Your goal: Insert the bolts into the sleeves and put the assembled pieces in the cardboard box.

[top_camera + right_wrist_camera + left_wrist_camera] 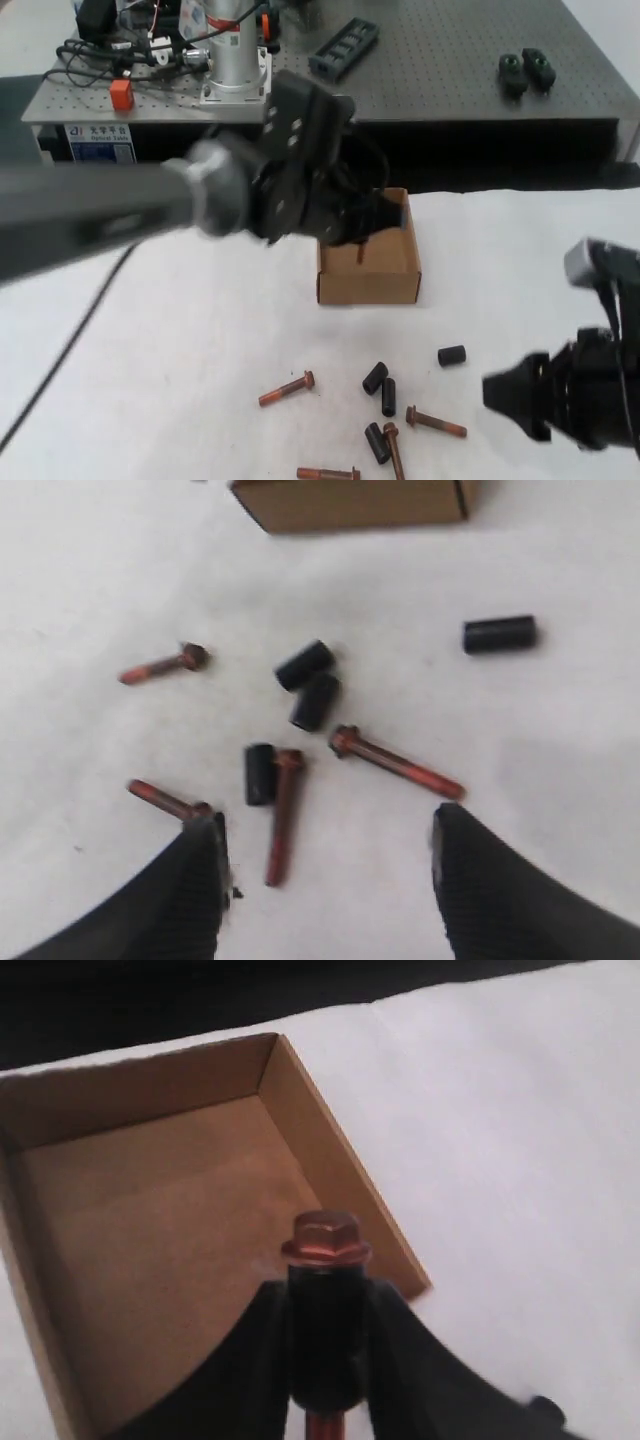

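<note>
My left gripper point(325, 1360) is shut on a black sleeve point(325, 1330) with a copper bolt point(325, 1240) through it, head up. It holds this assembled piece over the open cardboard box point(150, 1230), near one side wall. In the high view that gripper point(365, 225) hangs over the cardboard box point(368, 285) at mid-bench. My right gripper point(325, 880) is open, low over the white cloth, in front of several loose bolts point(395, 763) and black sleeves point(316, 701). One sleeve point(499, 634) lies apart from the rest. The right gripper point(500, 392) sits at the near right.
Loose bolts point(288, 389) and sleeves point(375, 377) lie scattered on the white cloth in front of the box. Behind the cloth is a dark perforated bench point(450, 60) with a metal post point(232, 60), cables and small black parts point(525, 72).
</note>
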Motion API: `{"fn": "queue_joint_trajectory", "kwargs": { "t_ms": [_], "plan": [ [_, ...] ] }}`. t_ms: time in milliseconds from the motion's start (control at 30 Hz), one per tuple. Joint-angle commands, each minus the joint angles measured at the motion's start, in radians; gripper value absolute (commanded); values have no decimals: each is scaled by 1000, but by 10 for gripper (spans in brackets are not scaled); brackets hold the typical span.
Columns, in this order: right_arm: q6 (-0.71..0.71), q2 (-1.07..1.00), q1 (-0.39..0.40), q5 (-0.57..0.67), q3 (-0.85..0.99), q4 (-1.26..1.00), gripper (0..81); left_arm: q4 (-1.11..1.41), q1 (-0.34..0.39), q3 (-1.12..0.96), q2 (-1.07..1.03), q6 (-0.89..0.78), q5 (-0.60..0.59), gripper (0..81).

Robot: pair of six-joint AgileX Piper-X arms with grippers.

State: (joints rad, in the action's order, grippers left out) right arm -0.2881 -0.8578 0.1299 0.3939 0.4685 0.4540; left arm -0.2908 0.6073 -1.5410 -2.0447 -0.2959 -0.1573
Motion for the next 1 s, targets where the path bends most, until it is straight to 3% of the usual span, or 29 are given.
{"fn": "queue_joint_trajectory", "kwargs": {
  "t_ms": [0, 200, 300, 533, 767, 833, 967],
  "plan": [
    [117, -25, 1, -211, 2, 162, 442, -27, -2, -52, -27, 8, -12, 6],
    [140, -76, 1, -230, 2, 186, 442, -165, -1, -358, -239, -90, -107, 3],
    [219, -127, 1, -284, 4, 185, 442, -185, -1, -436, -298, -159, -164, 55],
    [391, -338, 13, -291, 92, 168, 442, -188, -6, -453, -322, -205, -169, 269],
    [550, -611, 128, -362, 313, 222, 442, -329, -20, -453, -283, -195, -187, 288],
    [575, -687, 157, -379, 384, 276, 442, -398, -31, -453, -242, -138, -178, 288],
    [606, -820, 212, -441, 469, 329, 442, -510, -47, -440, -138, -27, -5, 288]
  ]
}}
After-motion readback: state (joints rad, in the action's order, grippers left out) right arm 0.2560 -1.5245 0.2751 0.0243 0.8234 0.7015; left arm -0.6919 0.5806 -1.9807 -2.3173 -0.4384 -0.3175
